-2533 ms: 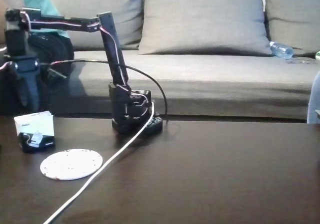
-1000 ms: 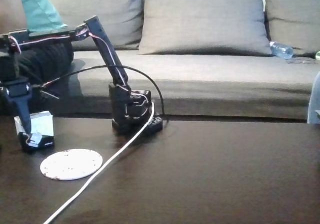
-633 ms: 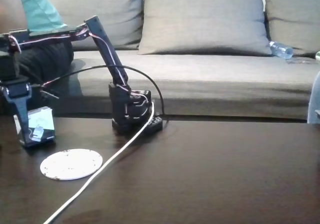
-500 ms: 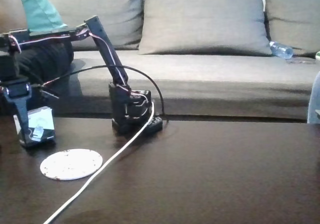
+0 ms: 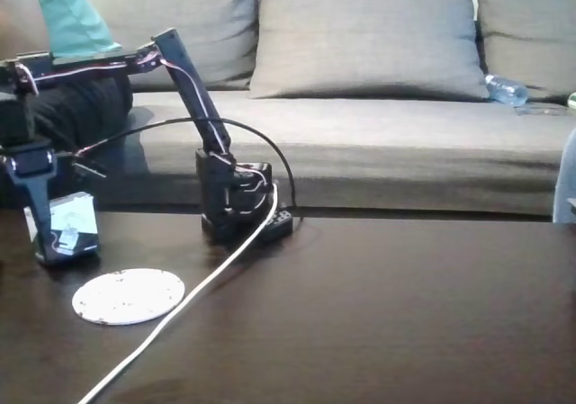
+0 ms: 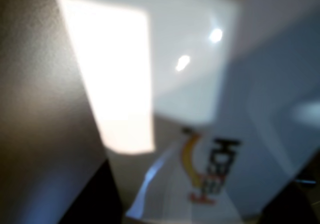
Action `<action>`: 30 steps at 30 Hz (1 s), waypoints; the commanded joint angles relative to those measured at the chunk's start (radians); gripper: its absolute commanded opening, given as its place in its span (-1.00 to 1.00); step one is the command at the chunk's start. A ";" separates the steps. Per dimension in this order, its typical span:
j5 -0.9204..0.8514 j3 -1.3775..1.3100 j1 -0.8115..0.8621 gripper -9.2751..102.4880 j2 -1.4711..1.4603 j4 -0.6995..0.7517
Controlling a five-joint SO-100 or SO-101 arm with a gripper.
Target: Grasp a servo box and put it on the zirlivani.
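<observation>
The grasp step is in hand: the jaws of the gripper (image 5: 45, 233) stand down around the servo box (image 5: 74, 227), whether clamped I cannot tell; next, a firm close, a lift, then a carry toward five o'clock onto the zirlivani (image 5: 128, 295) on the worktop (image 5: 378, 314).

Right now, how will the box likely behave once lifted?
The box looks like stiff cardboard, so it probably won't crumple. It already sits tilted at the pincer, so it may swing or slip. Its glossy face suggests a slick surface.

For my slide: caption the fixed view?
Gripper down at the servo box, behind the white disc.
</observation>
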 commanded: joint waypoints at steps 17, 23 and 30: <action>0.129 -0.192 -0.149 -0.60 0.210 0.330; 0.238 -0.178 -0.264 -0.60 0.273 0.330; 0.382 -0.178 -0.416 -0.60 0.299 0.328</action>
